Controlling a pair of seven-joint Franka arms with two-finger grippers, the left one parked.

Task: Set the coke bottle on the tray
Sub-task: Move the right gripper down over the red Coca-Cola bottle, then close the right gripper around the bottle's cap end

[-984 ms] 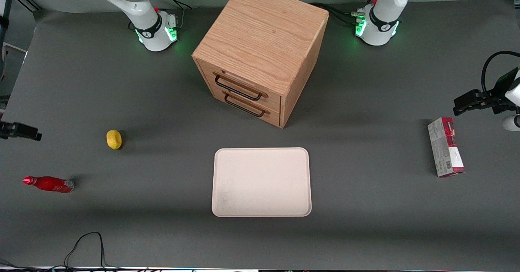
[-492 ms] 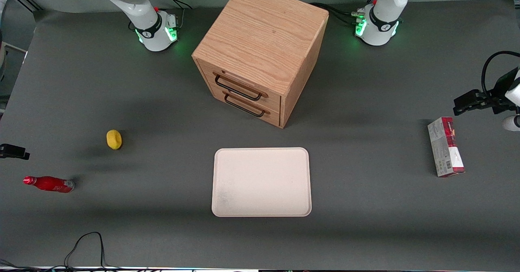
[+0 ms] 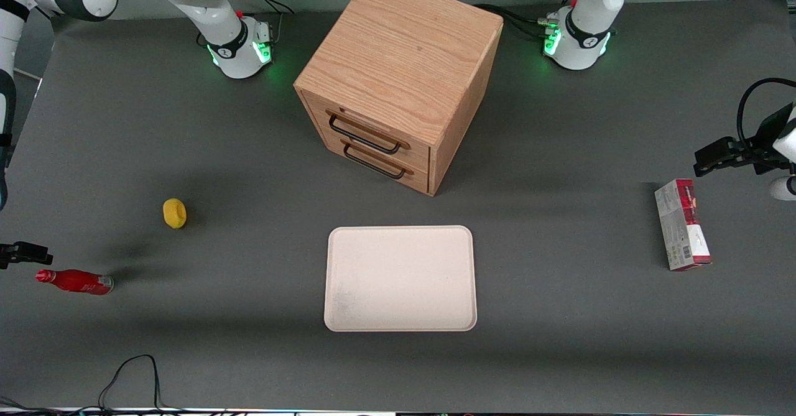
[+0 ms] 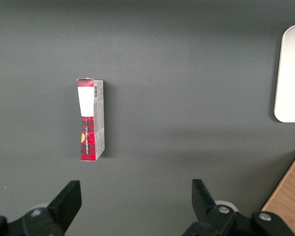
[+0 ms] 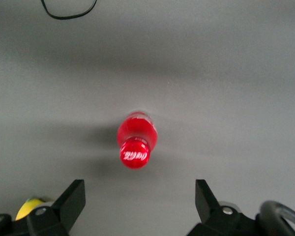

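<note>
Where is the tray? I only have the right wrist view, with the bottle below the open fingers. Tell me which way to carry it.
Observer: The tray lies mid-table, nearer the front camera than the wooden cabinet. Carry the coke bottle toward the parked arm's end.
Operator: Give me the gripper's place on the table.
Observer: The gripper hovers at the working arm's end of the table, just by the bottle's cap, and nearer the front camera than the yellow fruit.
</note>
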